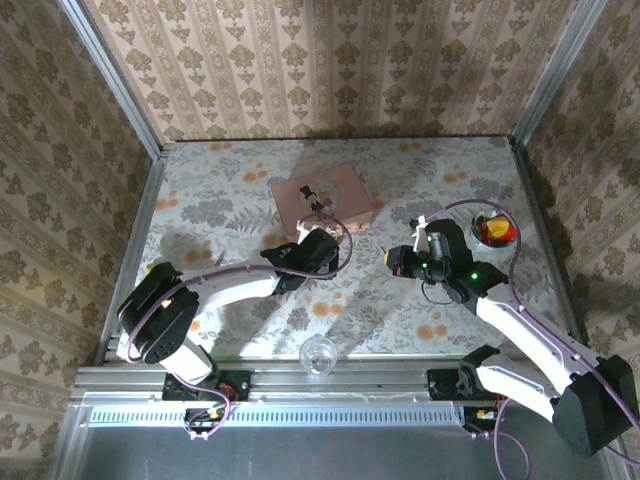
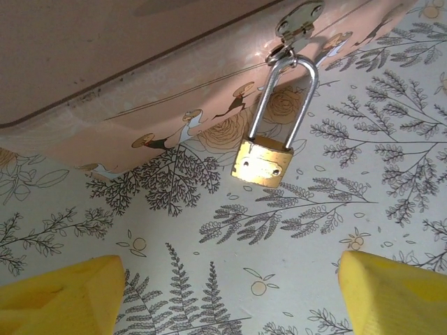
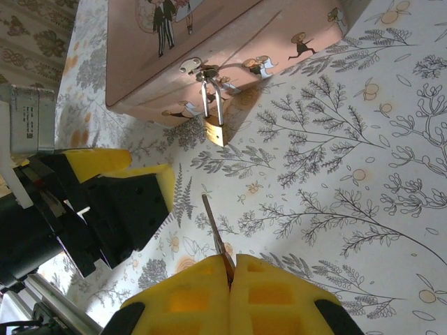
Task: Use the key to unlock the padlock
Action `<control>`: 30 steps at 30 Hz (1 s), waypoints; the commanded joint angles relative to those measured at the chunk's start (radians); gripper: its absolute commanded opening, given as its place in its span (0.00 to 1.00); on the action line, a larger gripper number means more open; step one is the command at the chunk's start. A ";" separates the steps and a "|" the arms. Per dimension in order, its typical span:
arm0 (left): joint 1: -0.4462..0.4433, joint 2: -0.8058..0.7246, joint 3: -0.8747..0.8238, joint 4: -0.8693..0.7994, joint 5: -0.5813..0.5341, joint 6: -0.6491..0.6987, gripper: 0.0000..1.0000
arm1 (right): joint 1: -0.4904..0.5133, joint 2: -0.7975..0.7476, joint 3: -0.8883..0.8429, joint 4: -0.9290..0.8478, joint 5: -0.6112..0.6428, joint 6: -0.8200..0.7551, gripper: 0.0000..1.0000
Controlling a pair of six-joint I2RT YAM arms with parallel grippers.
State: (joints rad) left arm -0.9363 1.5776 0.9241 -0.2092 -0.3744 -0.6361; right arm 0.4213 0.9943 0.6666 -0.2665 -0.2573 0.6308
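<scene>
See padlock point(image 2: 262, 164) hooked by shackle point(image 2: 283, 98) thru hasp point(image 2: 297, 21) on front wall of pink box point(image 2: 105, 70), brass body down on floral table point(image 2: 314, 230), just beside box. Find L gripper point(image 2: 227, 286) near padlock and aimed at it, yellow pads spread wide, nothing betw. them, no contact w/ lock. Find R gripper point(image 3: 230, 269) w/ pads pressed together, pinching key point(image 3: 215, 234); thin blade sticks out twd padlock, tip well short of it, apart from L gripper too.
</scene>
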 commanded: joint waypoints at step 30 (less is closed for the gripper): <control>0.064 -0.003 0.023 -0.027 0.027 0.031 0.82 | -0.009 0.035 0.019 0.028 0.001 -0.008 0.00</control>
State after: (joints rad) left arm -0.8570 1.5696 0.9085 -0.2138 -0.3595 -0.6094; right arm 0.4168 1.0298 0.6666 -0.2577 -0.2584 0.6308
